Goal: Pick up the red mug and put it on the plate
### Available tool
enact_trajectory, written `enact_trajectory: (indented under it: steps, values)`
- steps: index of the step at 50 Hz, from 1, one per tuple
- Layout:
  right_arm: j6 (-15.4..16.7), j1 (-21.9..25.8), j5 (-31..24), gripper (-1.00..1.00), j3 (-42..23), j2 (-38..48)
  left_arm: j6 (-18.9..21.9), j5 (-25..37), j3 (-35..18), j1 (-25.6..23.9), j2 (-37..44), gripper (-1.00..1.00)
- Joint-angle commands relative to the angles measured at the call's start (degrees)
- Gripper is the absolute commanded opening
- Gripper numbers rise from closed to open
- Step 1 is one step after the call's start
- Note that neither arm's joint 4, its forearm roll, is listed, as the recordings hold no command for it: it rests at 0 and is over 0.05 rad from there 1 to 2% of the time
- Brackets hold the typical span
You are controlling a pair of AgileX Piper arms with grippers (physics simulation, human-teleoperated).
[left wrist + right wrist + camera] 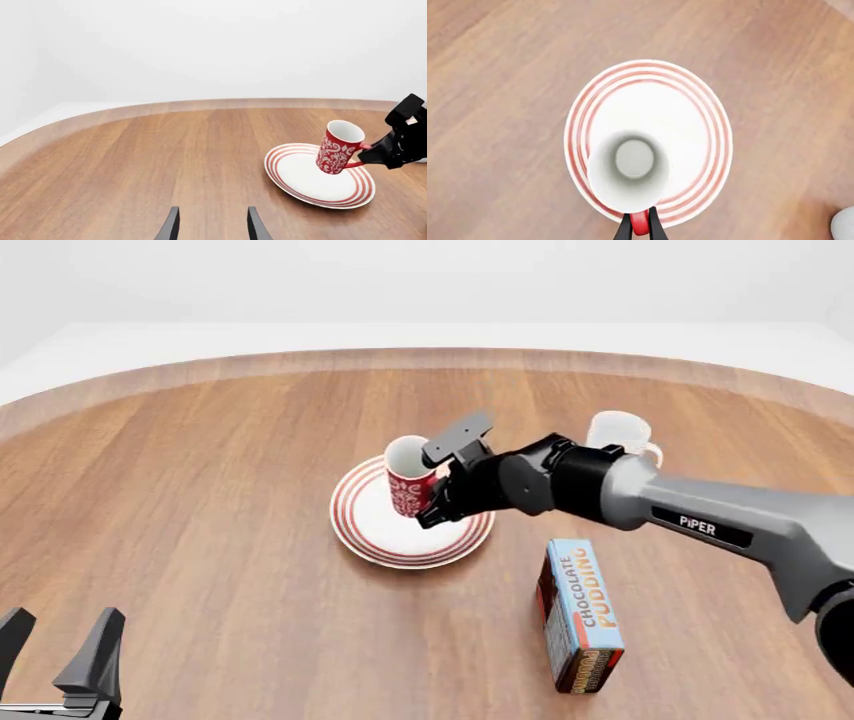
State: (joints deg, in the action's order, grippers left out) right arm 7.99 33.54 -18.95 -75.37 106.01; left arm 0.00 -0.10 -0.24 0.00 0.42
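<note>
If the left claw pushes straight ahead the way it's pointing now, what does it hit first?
Probably nothing nearby. The left claw points over bare table toward the far edge. The plate and the red mug, held by the right claw, lie off to its right. Depth is uncertain, though.

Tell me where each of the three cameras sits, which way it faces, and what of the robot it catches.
Left wrist: low behind the open left hand, looking across the table at the red mug, tilted over the plate.
Front: above the arms' side, facing forward and down; shows the left hand and the right hand.
Right wrist: above the mug, looking down; the right hand pinches the handle.
All three share mug and plate.
</note>
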Motion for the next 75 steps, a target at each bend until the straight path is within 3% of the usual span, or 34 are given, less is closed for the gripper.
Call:
enact_trajectory:
  steps: [1,72,73,75]
  values:
    - [-1.46,0.6,2.51,-1.0,0.93,1.58,0.0,0.0,0.0,0.0,0.0,1.0]
    - [-2.58,-0.13,7.76,-1.0,-0.14,8.08,0.0,0.0,0.0,0.0,0.0,1.0]
    - [-2.42,-0.32,7.72,1.0,-0.29,8.17,0.0,0.0,0.0,0.0,0.0,1.0]
    - [-2.34,-0.53,7.64,1.0,-0.42,8.04,0.0,0.0,0.0,0.0,0.0,1.0]
